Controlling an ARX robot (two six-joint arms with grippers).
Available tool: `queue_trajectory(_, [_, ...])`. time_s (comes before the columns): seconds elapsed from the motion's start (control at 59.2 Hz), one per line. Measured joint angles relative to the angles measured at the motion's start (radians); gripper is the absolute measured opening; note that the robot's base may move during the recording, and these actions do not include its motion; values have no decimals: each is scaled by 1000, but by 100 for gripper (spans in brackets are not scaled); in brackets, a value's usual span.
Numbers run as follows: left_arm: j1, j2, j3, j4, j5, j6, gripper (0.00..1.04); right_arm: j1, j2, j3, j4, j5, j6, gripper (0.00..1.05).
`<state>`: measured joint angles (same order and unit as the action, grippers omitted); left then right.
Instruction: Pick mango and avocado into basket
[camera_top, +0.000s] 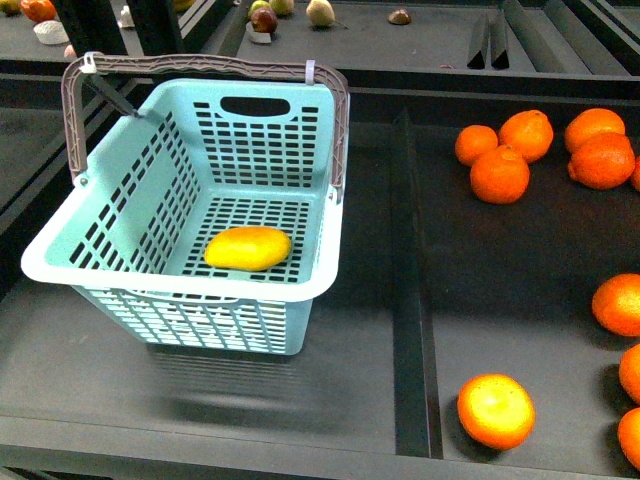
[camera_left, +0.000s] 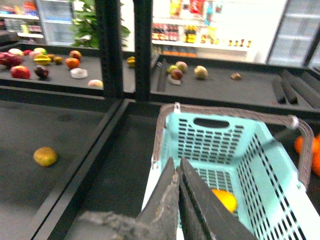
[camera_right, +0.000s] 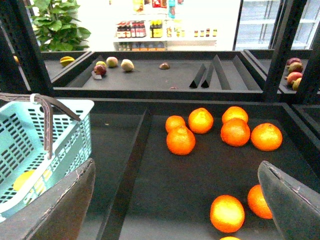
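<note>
The mango (camera_top: 248, 248) lies on its side on the slotted floor of the basket (camera_top: 60, 262), near the basket's front wall, so half the task looks done. No avocado sits in the basket, and I can't pick out the dark green one for certain in any view; the small fruits on the far shelf behind the basket (camera_top: 265, 18) are too small to tell. The basket stands on the dark tray to the left of the raised divider (camera_top: 408, 290), its brown lattice handles (camera_top: 200, 66) both folded up over the back rim, which leaves the mouth open for a drop from above. The left gripper (camera_left: 178, 172) hangs in front of the basket, jaws pressed together and holding nothing, probably parked after letting go. The right gripper (camera_right: 175, 200) is in front of the tray right of the basket, jaws spread wide and empty, with the loose oranges (camera_right: 235, 131) scattered beyond it; those are not task items. From the left wrist view a lone yellow-brown fruit (camera_left: 45, 156) sits in the tray left of the basket, well apart from it; not the avocado by colour. The surface is matte black shelving split into trays by ridges, with dark uprights behind the basket, and the room beyond looks like a bright shop with coolers, bottles on shelves and a green plant (camera_right: 57, 22).
</note>
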<state>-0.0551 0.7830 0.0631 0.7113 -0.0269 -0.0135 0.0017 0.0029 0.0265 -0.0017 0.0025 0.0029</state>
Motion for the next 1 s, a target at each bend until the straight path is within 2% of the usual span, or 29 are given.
queue_trajectory(0.101, [49,-40,-44,1,18,2,2,0,0,0,0,0,0,96])
queue_trajectory(0.693, [51,-477,-49,-404,27,3,2,0,0,0,0,0,0,96])
queue_trajectory(0.997, [51,-588,-49,-515,27,3,2,0,0,0,0,0,0,96])
